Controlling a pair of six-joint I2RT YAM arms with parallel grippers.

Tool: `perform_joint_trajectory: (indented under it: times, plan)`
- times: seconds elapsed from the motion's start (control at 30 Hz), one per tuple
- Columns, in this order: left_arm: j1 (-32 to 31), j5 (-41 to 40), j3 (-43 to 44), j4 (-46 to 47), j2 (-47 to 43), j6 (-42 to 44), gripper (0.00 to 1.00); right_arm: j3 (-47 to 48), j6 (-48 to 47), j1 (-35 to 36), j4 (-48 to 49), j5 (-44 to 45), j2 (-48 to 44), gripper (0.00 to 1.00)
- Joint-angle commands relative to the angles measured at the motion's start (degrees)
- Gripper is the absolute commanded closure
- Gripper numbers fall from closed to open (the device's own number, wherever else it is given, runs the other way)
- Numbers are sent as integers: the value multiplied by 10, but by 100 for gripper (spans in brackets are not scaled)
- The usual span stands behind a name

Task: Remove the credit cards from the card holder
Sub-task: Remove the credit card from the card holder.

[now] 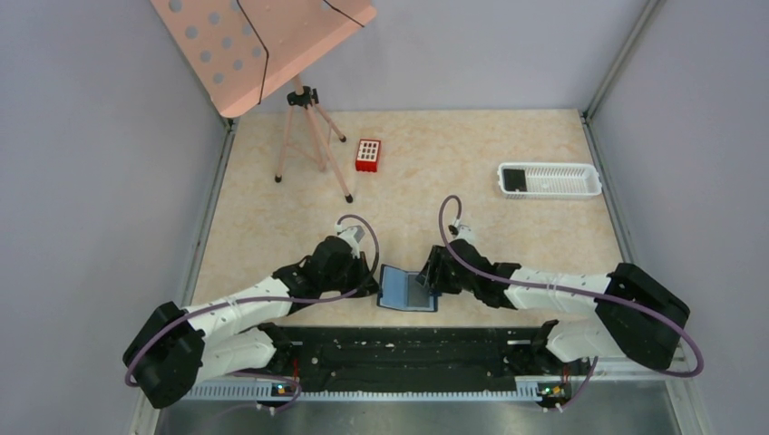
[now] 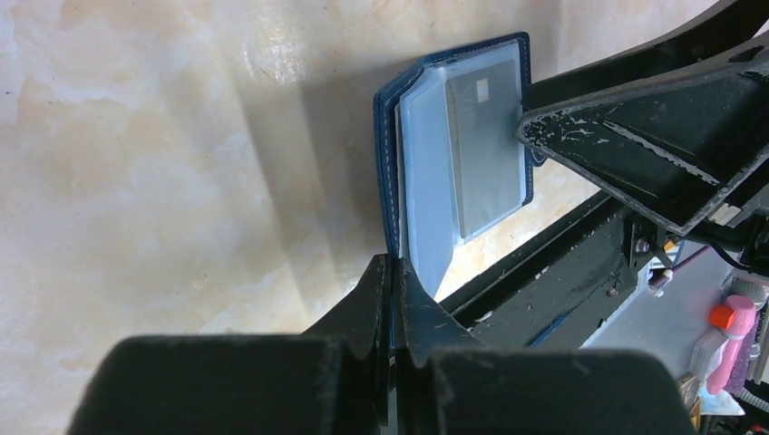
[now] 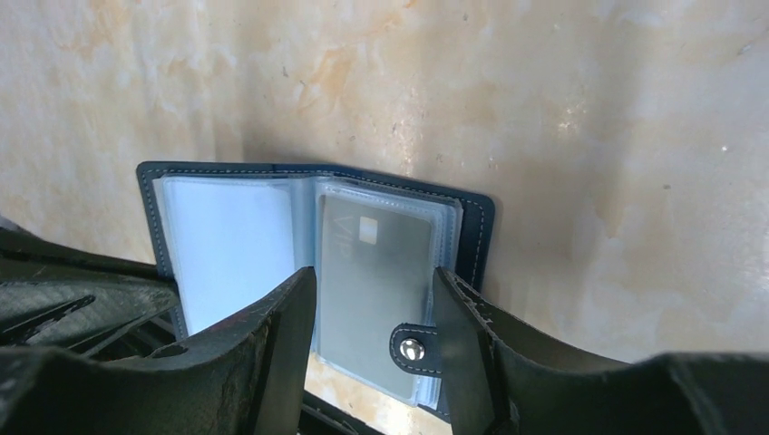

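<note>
The blue card holder [image 1: 406, 290] lies open near the table's front edge, between both grippers. My left gripper [image 2: 392, 272] is shut on the edge of its blue cover [image 2: 388, 163]. In the right wrist view the holder [image 3: 227, 245] shows pale clear sleeves, and a grey-dark credit card [image 3: 372, 263] sits inside the right sleeve. My right gripper [image 3: 374, 290] is open, with one finger on each side of that sleeve, next to the snap tab [image 3: 413, 349]. The card also shows in the left wrist view [image 2: 485, 145]. Another dark card [image 1: 514, 178] lies in the white tray.
A white slotted tray [image 1: 562, 179] stands at the back right. A small red box [image 1: 367, 154] and a tripod [image 1: 308, 136] carrying a pink perforated board [image 1: 254, 41] stand at the back left. The black base rail [image 1: 408, 349] runs just in front of the holder.
</note>
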Motion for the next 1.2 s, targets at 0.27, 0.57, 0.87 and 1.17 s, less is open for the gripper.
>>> perform_joint_trajectory:
  times: [0.27, 0.57, 0.87, 1.17]
  plan:
    - [1, 5, -6, 26, -16, -1, 100, 57, -14, 26, -45, 25, 42, 50]
    - [2, 4, -13, 25, -22, 1, 100, 37, 2, 27, 30, -9, 29, 50]
    - [2, 3, -19, 27, -26, -2, 100, -3, 14, 26, 116, -37, -32, 50]
    - [2, -4, -20, 18, -43, -6, 100, 28, 9, 26, -27, 21, -37, 47]
